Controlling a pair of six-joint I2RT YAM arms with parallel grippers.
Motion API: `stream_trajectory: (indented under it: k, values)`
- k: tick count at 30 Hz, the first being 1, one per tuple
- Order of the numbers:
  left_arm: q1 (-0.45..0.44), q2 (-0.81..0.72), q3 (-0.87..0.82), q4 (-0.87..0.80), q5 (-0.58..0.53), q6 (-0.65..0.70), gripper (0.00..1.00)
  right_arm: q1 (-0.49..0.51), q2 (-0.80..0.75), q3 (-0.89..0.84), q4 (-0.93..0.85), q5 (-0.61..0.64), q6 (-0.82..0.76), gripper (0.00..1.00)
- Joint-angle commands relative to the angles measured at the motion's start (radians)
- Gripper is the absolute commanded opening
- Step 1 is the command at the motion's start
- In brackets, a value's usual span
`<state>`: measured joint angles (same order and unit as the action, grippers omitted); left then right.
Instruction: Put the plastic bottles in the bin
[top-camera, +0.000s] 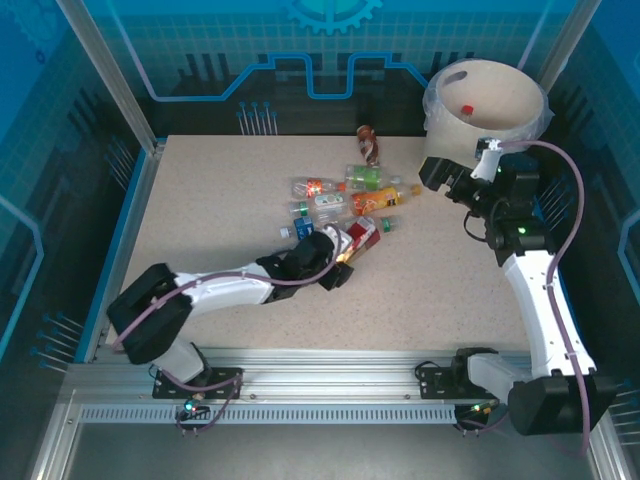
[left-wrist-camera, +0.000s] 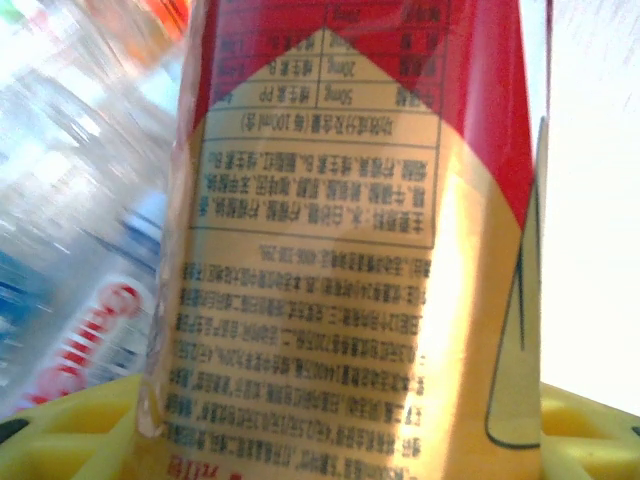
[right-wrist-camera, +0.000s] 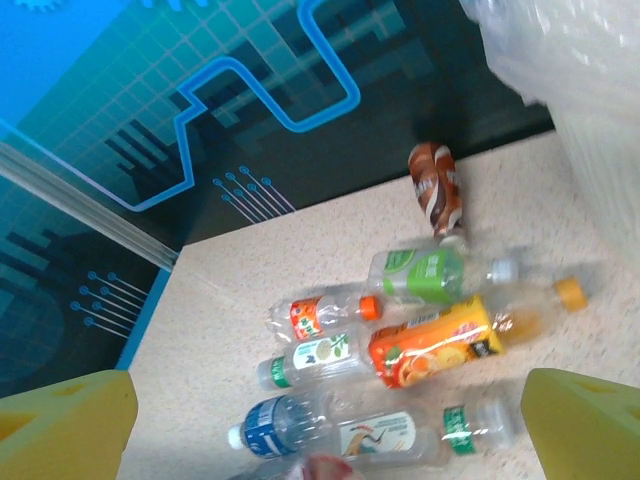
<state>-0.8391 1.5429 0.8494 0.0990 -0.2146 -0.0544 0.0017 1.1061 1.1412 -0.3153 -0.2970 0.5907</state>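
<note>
Speckled table (top-camera: 200, 200) inside blue panel walls. Mid-table, a heap of bottles (top-camera: 340, 200); at the far right corner, the bin (top-camera: 505, 95), with something red-capped inside. At the heap's near edge, the left gripper (top-camera: 348, 248): looks clamped on the red bottle (left-wrist-camera: 330, 250), label pressed between both yellow pads (left-wrist-camera: 60, 430). Just beside the bin, the right gripper (right-wrist-camera: 325, 425): spread wide, holding nothing.

Likely trouble:
- Thin round plastic, so apt to buckle or squirt out of a firm pinch.
- Against the red one, a clear bottle (left-wrist-camera: 80, 250), liable to roll or drag along on the lift.
- Bin well apart from the left arm (top-camera: 230, 290), with the right arm (top-camera: 540, 290) near the path. Hence risk of a clash, or of a drop short of the rim.
</note>
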Motion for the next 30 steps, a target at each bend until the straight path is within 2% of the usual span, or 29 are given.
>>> stream_trajectory:
  k: [1, 6, 9, 14, 18, 22, 30]
  values:
    - [0.032, -0.094, 0.001, 0.025, 0.021, -0.023, 0.53, 0.02, 0.066, 0.085, -0.057, -0.089, 0.141, 1.0]
    - [0.059, -0.171, 0.028, 0.014, 0.007, -0.011, 0.53, 0.087, 0.158, 0.173, -0.078, -0.182, 0.154, 1.0]
    - [0.063, -0.207, 0.042, 0.03, -0.01, 0.004, 0.53, 0.128, 0.199, 0.164, 0.011, -0.256, 0.228, 1.0]
    - [0.065, -0.24, 0.08, 0.06, -0.009, 0.031, 0.53, 0.212, 0.265, 0.196, 0.017, -0.224, 0.234, 1.0]
    - [0.067, -0.23, 0.121, 0.05, -0.019, 0.054, 0.53, 0.264, 0.334, 0.265, -0.014, -0.3, 0.183, 1.0]
    - [0.067, -0.21, 0.153, 0.053, -0.048, 0.062, 0.52, 0.308, 0.39, 0.325, -0.09, -0.312, 0.136, 1.0]
    - [0.069, -0.162, 0.206, 0.064, -0.102, 0.051, 0.52, 0.337, 0.445, 0.358, -0.091, -0.396, 0.126, 0.93]
